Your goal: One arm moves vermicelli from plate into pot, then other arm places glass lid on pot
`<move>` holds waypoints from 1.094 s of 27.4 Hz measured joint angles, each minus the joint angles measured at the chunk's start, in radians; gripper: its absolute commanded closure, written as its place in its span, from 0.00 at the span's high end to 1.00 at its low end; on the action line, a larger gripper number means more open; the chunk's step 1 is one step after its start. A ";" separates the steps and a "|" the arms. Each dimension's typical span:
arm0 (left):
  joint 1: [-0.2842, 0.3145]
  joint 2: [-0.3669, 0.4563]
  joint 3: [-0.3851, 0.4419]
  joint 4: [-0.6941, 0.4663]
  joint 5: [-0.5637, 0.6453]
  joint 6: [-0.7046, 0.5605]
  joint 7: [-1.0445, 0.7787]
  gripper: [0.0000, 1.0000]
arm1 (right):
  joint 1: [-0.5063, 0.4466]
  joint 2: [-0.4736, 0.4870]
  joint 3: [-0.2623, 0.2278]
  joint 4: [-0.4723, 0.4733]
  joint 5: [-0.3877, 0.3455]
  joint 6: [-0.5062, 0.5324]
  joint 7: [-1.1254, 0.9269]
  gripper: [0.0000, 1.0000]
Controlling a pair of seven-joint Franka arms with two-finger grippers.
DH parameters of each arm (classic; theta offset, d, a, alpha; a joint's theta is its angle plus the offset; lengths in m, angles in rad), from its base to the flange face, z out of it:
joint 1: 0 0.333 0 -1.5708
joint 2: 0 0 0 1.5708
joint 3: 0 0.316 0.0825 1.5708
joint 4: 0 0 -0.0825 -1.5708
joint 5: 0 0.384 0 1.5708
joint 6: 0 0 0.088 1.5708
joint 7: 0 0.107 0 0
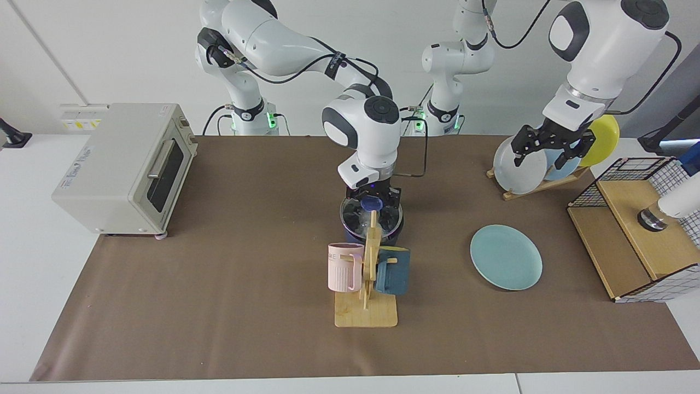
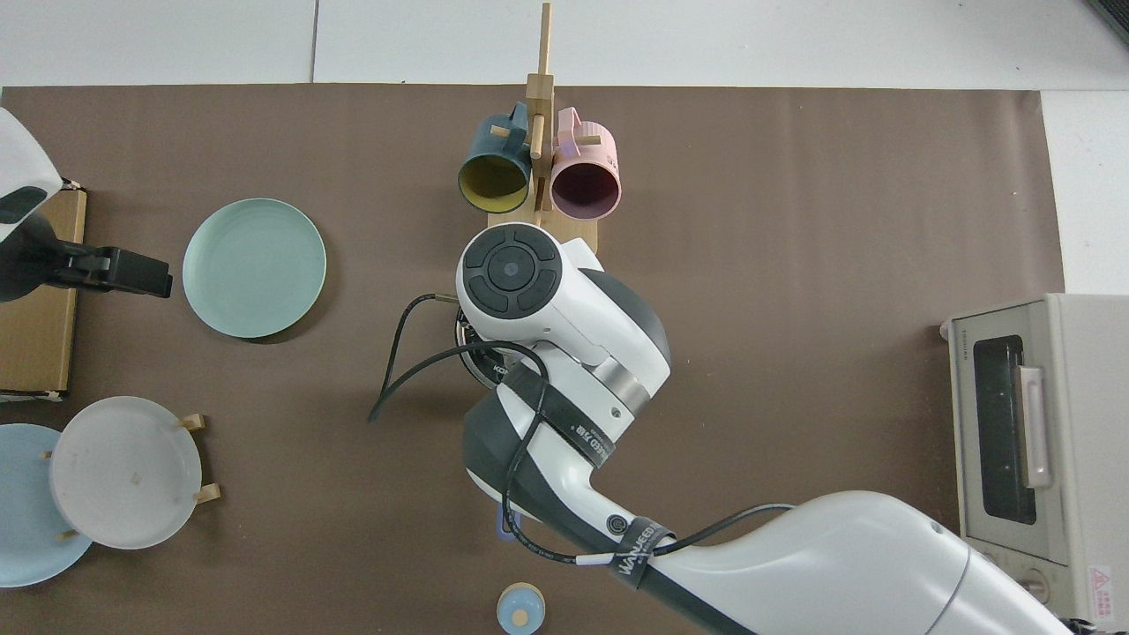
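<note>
Facing view first: we've got the right gripper (image 1: 373, 198) coming down from the arm based at the view's left, pinching the blue knob of the glass lid (image 1: 372, 214). The lid looks to be sitting on, or just about on, the pot (image 1: 374, 230), which hides partly behind the wooden mug rack (image 1: 367, 273). We can't make out the vermicelli through the glass here. The teal plate (image 1: 506, 257) lies bare, well apart from the pot, so we'd judge the noodle part done and the lid step nearly finished.

Handling-wise, we reckon that lid is stiff, fairly heavy for its size, slippery on the glass and easy to chip, so the knob is the only sensible place to hold it. It wants setting down flat inside the rim before letting go.

The left gripper (image 1: 549, 146) hangs in front of the plates in the rack (image 1: 533, 183), fingers spread and holding nothing; that arm just waits.

Top view: the right arm's wrist covers the pot almost completely, only a sliver of lid rim (image 2: 472, 357) peeks out. The plate (image 2: 255, 267) is empty here too, with the left gripper (image 2: 132, 272) just beside it. Both mugs, blue (image 2: 494, 181) and pink (image 2: 584, 183), look empty.
</note>
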 measured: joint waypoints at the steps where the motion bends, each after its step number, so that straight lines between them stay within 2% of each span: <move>1: 0.000 0.000 0.000 0.000 0.000 0.000 0.000 1.00 | 0.000 0.001 0.000 0.000 0.000 0.000 0.004 0.00; 23: 0.000 -0.001 0.000 0.001 0.000 0.001 -0.055 1.00 | 0.016 0.030 0.000 0.003 -0.037 0.027 0.068 0.02; 24: 0.000 -0.001 0.000 0.001 0.000 0.001 -0.056 1.00 | 0.017 0.030 0.000 0.003 -0.039 0.027 0.069 0.06; 25: 0.000 -0.001 0.000 0.001 0.000 0.001 -0.056 1.00 | 0.017 0.030 0.000 0.003 -0.041 0.027 0.071 0.23; 26: 0.000 -0.001 0.000 0.001 0.000 0.001 -0.056 1.00 | 0.018 0.030 0.000 0.003 -0.042 0.027 0.073 0.57; 27: 0.000 -0.001 0.000 0.001 0.000 0.001 -0.057 1.00 | 0.019 0.030 0.000 0.003 -0.043 0.027 0.074 1.00; 30: 0.000 -0.001 0.000 0.001 0.000 0.001 -0.057 1.00 | 0.020 0.030 -0.001 0.003 -0.046 0.027 0.077 1.00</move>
